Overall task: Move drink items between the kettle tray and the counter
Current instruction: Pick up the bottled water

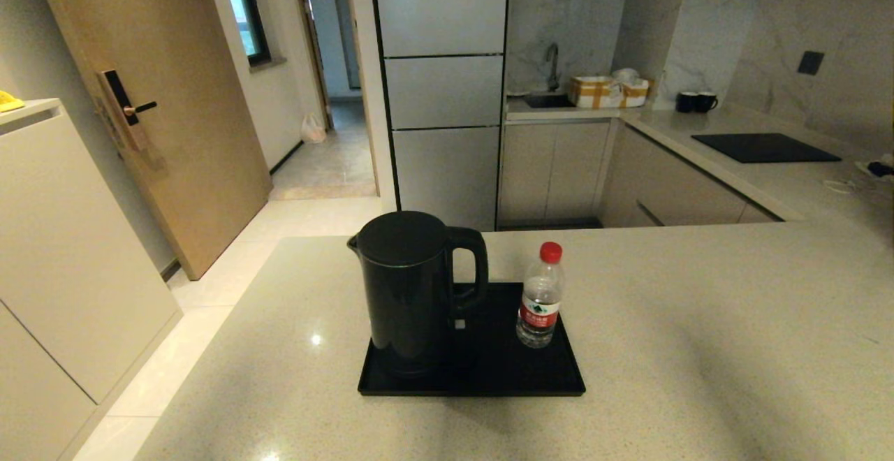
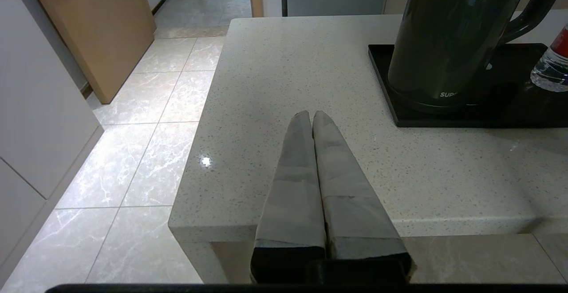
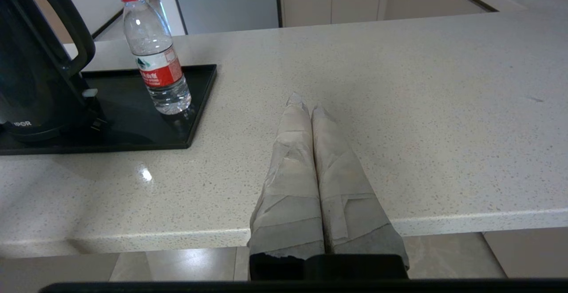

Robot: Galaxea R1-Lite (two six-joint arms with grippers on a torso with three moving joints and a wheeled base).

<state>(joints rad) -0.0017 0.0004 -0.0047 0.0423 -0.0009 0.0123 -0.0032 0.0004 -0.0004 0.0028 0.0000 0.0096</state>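
Note:
A tall black kettle (image 1: 412, 290) stands on the left half of the flat black tray (image 1: 489, 377) in the middle of the beige counter (image 1: 698, 321). A clear water bottle (image 1: 540, 298) with red cap and red label stands upright on the tray's right part, beside the kettle's handle. Neither arm shows in the head view. My left gripper (image 2: 311, 115) hovers over the counter's near left corner, shut and empty, apart from the kettle (image 2: 448, 40). My right gripper (image 3: 305, 105) is shut and empty over the counter, to the right of the tray (image 3: 133, 137) and bottle (image 3: 155, 57).
The counter's left edge drops to a tiled floor (image 2: 133, 151). A black cooktop panel (image 1: 765, 147) lies on the far right worktop, with two dark mugs (image 1: 696, 102) and a box (image 1: 607, 91) by the sink behind. A wooden door (image 1: 154, 105) stands at far left.

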